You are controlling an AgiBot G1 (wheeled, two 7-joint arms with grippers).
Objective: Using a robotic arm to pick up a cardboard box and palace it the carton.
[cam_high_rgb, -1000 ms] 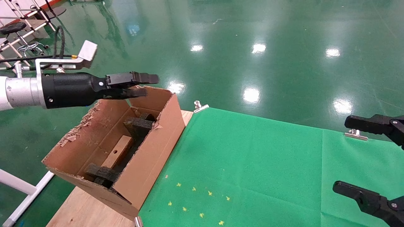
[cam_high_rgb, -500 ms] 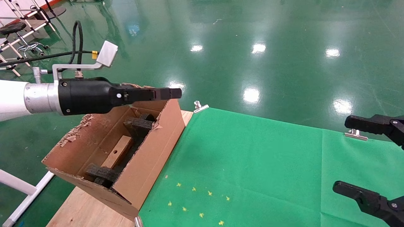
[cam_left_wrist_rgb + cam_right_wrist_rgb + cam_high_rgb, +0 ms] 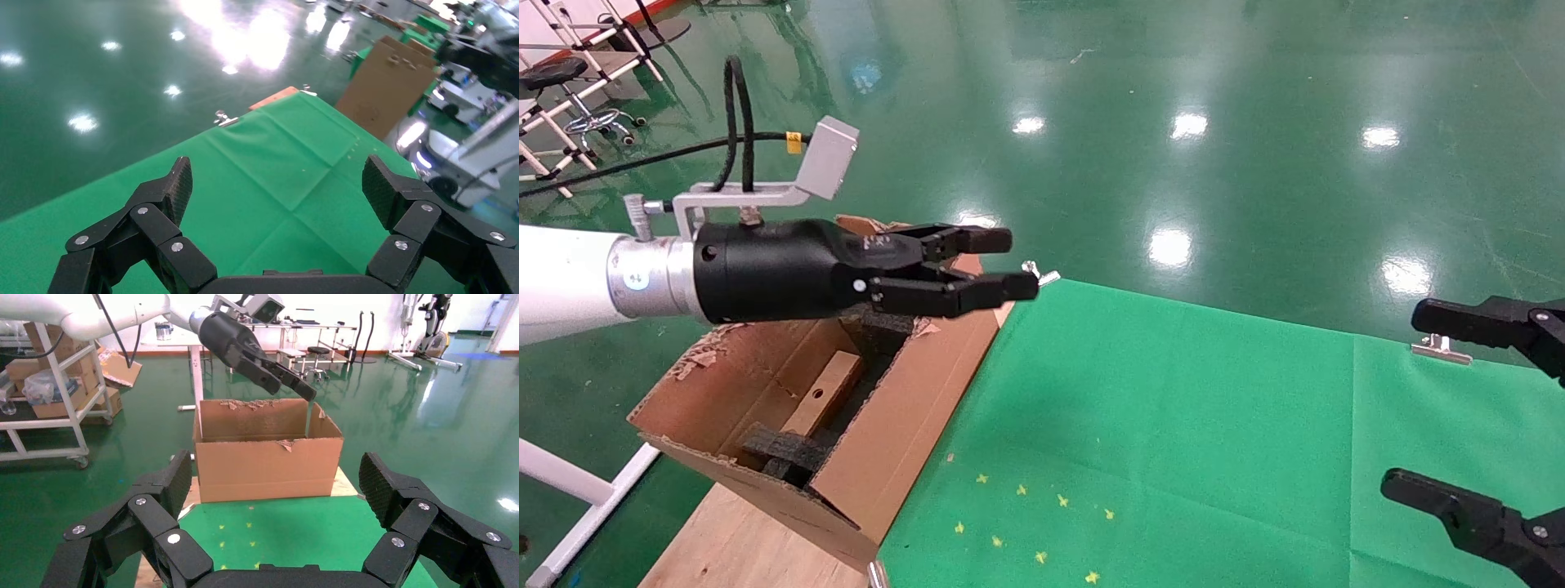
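The carton point(image 3: 903, 425) stands on the table's left end, with torn flaps and black foam blocks point(image 3: 878, 322) inside. The cardboard box point(image 3: 825, 392) lies flat inside it between the foam blocks, its round hole showing. The robotic arm's left gripper point(image 3: 1019, 263) is open and empty, hovering above the carton's far right corner and pointing over the green cloth. The right wrist view shows the carton point(image 3: 269, 465) with the left gripper point(image 3: 297, 391) above it. In the left wrist view the left gripper point(image 3: 275, 177) frames only green cloth. My right gripper point(image 3: 1406, 400) is open and empty at the right edge.
A green cloth point(image 3: 1173, 425) covers the table, held by metal clips point(image 3: 1039, 276) point(image 3: 1440, 349). Small yellow marks point(image 3: 1026, 523) lie near the front. Bare wood point(image 3: 731, 539) shows under the carton. Beyond the table is a shiny green floor; shelves and tables stand behind the carton point(image 3: 55, 404).
My left gripper has moved right from over the carton's far end to its far right corner and has rotated, so its open fingers now show apart. The right arm has not moved.
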